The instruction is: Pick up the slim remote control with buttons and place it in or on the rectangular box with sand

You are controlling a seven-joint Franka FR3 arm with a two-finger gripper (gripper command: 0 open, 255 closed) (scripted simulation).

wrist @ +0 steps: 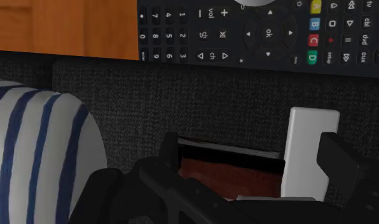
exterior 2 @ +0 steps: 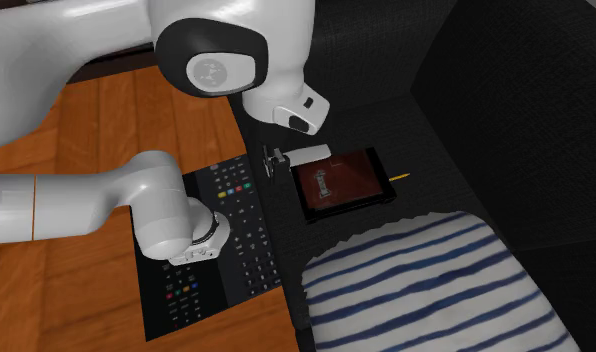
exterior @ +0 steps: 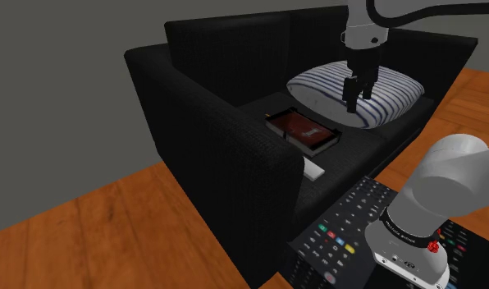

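A slim white remote (exterior: 314, 171) lies flat on the black sofa seat, right beside a dark-rimmed rectangular box (exterior: 304, 131) with a red-brown inside. The second exterior view shows the remote (exterior 2: 311, 155) along one long side of the box (exterior 2: 341, 182). My black gripper (exterior: 355, 100) hangs open well above the remote and box, apart from both things. In the wrist view its fingers (wrist: 337, 156) stand wide apart with nothing clasped; the remote (wrist: 309, 153) and box (wrist: 233, 178) lie far below them.
A blue-striped white pillow (exterior: 317, 82) fills the seat beside the box. The sofa's arm (exterior: 226, 148) and back wall in the seat. My stand's top (exterior: 349, 226) bears a printed remote-button pattern. A thin yellow stick (exterior 2: 399, 177) lies by the box. The floor is wooden (exterior: 111, 230).
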